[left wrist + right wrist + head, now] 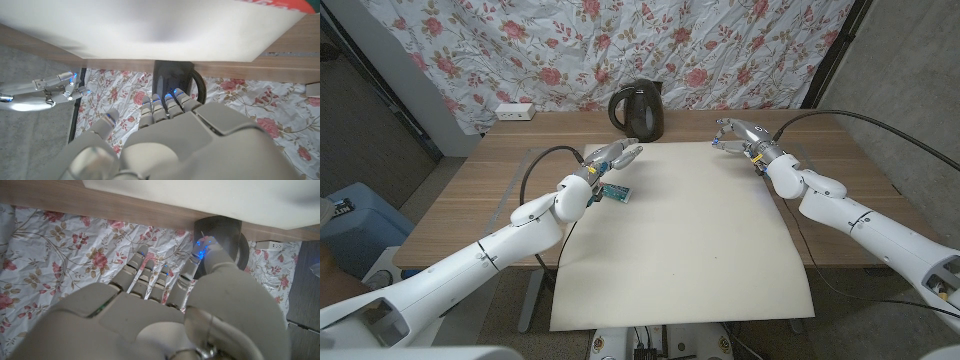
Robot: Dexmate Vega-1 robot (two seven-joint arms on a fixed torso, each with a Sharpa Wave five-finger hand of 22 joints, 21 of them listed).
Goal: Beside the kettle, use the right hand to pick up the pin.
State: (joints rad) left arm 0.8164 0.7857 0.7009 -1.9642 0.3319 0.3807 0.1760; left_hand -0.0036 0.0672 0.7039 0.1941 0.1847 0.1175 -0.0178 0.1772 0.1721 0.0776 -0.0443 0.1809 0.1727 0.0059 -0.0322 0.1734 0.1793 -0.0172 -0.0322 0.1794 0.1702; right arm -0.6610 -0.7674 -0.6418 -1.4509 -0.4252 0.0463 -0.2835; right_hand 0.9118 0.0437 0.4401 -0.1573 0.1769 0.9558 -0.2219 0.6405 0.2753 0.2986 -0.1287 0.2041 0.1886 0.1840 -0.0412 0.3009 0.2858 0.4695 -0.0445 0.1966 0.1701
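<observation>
Can't make out the pin anywhere tbh, too small, so all I can say is it's prob between your right thumb and fingertip, by the kettle [638, 110] at the back of the table [500, 170], where your right hand [738, 133] hovers just right of it at the white sheet's [680, 240] far edge. Its fingers [724, 127] look half curled toward the kettle, and they're prob pinching it. Looks past the reach/grasp step imo: you've got thumb and fingertip closed in a fine pinch, while your left hand [610, 157] waits released, fingers straight, beside a small teal item [617, 193].
</observation>
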